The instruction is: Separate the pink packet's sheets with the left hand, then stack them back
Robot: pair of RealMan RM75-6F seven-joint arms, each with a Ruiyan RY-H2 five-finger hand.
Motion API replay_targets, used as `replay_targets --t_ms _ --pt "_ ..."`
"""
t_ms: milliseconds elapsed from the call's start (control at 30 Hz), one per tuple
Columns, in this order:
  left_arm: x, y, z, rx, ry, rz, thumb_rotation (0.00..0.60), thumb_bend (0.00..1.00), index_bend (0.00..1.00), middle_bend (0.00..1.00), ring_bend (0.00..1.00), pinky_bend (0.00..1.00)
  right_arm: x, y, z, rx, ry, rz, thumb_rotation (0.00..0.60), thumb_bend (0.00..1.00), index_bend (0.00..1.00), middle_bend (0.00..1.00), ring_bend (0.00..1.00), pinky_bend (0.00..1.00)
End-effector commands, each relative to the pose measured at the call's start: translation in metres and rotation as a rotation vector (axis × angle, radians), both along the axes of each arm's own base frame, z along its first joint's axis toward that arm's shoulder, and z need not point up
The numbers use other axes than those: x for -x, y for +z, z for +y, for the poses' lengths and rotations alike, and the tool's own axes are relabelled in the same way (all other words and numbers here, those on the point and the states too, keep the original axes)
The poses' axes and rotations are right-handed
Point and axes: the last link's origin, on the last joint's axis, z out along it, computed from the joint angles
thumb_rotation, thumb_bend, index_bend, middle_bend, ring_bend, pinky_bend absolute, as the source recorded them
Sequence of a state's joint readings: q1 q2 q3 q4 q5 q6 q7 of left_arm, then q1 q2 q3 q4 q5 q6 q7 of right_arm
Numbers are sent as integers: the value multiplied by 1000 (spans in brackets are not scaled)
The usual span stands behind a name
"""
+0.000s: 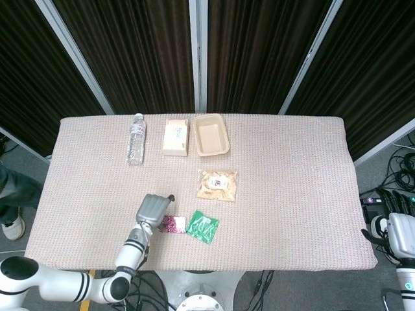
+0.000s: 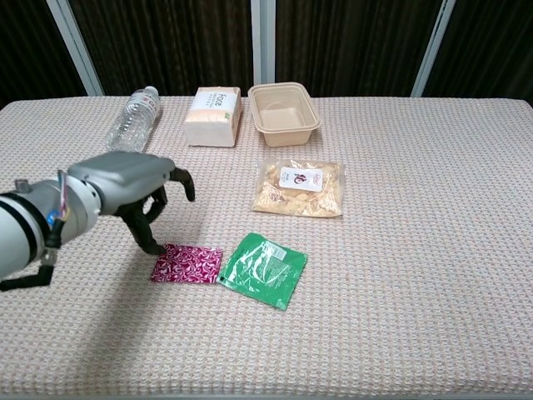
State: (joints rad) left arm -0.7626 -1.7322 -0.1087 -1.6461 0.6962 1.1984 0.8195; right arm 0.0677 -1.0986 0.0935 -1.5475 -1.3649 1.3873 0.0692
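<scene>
The left hand (image 2: 125,187) hovered empty, fingers spread. The pink packet (image 2: 187,263) lay flat just right and near of it, long axis left-right.

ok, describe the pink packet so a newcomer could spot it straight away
On the near left part of the table, just below the left robot hand, lies the pink packet. It is flat, magenta with a pale pattern, and its right edge meets the green packet.
</scene>
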Motion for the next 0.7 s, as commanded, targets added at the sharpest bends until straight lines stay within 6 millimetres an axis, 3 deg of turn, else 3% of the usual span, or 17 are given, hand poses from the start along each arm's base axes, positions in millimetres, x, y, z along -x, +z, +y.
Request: replay_targets --t_ms 33,167,333,533,700 --pt "13 30 18 -106 29 -34 600 142 338 813 803 924 0 1 0 3 1 -2 600 54 78 93 6 3" --pt "45 66 35 -230 68 -27 600 145 341 719 686 850 -1 3 -1 4 7 -17 600 52 79 93 3 3" --pt "91 105 38 -365 105 15 600 147 342 614 558 698 -1 4 -4 -3 13 -46 600 52 80 93 0 3" --pt "154 150 20 -464 157 66 600 147 342 419 354 476 -1 3 -8 -26 36 -76 600 54 89 91 0 1" --pt "178 173 -6 -498 119 79 600 147 337 317 256 361 -5 0 -4 -41 76 -96 600 63 100 93 0 0"
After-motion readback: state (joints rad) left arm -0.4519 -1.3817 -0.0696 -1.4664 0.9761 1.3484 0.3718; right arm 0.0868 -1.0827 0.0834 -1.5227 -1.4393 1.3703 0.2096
